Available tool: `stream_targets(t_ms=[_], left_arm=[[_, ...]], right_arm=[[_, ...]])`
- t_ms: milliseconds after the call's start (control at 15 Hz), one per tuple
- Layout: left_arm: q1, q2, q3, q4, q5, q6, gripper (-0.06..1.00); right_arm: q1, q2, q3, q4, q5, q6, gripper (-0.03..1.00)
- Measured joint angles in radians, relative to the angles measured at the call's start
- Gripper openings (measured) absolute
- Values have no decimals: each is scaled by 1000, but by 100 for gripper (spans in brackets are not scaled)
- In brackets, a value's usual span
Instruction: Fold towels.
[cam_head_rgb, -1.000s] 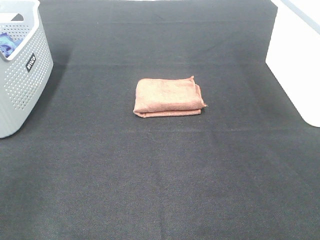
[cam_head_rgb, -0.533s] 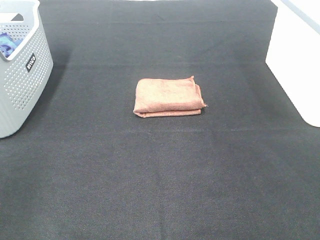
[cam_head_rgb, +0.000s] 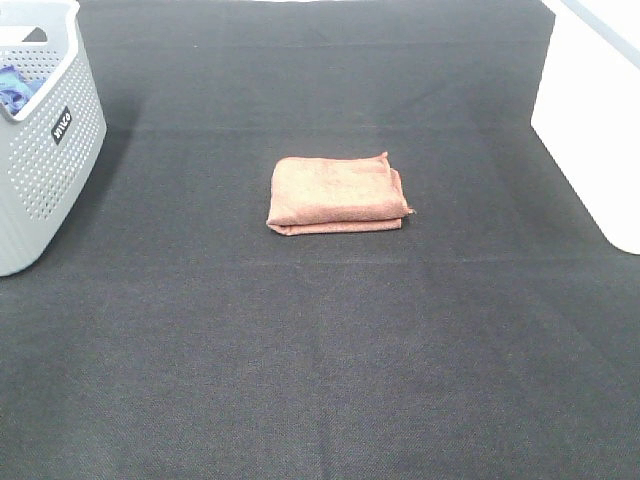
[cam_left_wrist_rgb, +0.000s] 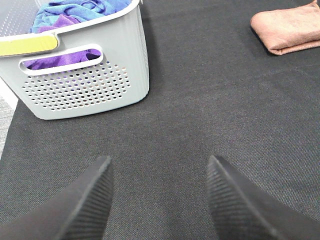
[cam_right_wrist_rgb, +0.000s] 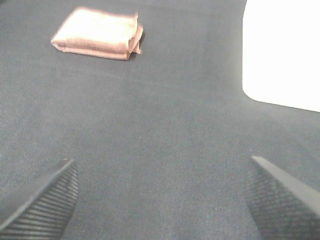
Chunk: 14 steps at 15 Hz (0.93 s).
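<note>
Left fingers (cam_left_wrist_rgb: 95, 200) apart, empty; right fingers (cam_right_wrist_rgb: 50, 200) wide, empty; fuzzy reddish-brown towel (cam_head_rgb: 336, 193) folded rectangular on dark woven mat (cam_head_rgb: 320, 350).

Not much of the robot on show here, the overhead camera doesn't catch the arms at all. You only get the 2 fingertips of each gripper from the wrist cams. The left gripper (cam_left_wrist_rgb: 159, 200) has 2 black fingers (cam_left_wrist_rgb: 87, 205) that are wedge-shaped, tapering to rounded tips, with fine ribbed grooves on the inner pads. The right gripper (cam_right_wrist_rgb: 162, 197) looks like the same part: 2 dark fingers (cam_right_wrist_rgb: 42, 202) with that ridged texture, edges catching a bit of light.
</note>
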Motion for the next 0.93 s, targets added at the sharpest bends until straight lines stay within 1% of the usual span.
stream_targets(t_ms=[933], left_arm=[[0,0,0,0,0,0,54]], right_arm=[[0,-3,0,0,0,0,85]])
